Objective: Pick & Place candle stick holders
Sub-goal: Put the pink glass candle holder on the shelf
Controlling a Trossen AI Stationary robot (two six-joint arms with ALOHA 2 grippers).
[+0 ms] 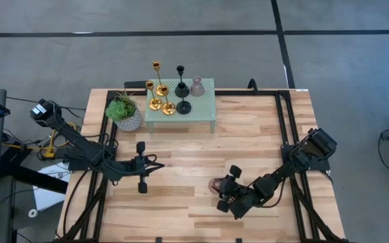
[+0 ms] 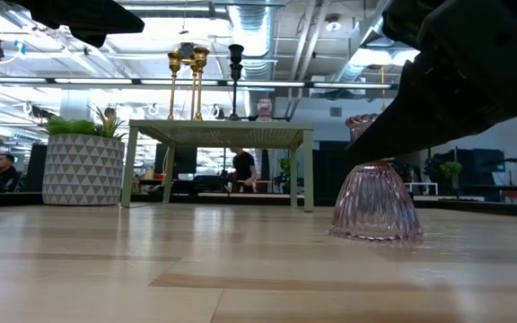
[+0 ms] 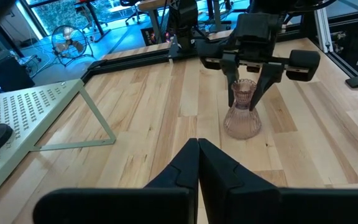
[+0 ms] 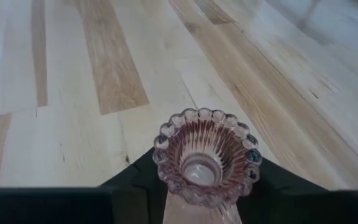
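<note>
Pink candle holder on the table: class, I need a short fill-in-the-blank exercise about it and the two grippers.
1. The pink candle holder stands ____ on the wooden table.
2. The ____ gripper has its fingers around the holder's neck.
3. The left gripper waits with its fingers ____.
4. The other holders stand on the small ____ stand.

Missing words: upright; right; shut; green

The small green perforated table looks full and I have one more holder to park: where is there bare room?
The green perforated table is crowded at its left and middle by gold and black candle holders; only its right front corner is bare. The wooden tabletop lies free between it and the right gripper, which grips a pink glass holder.
</note>
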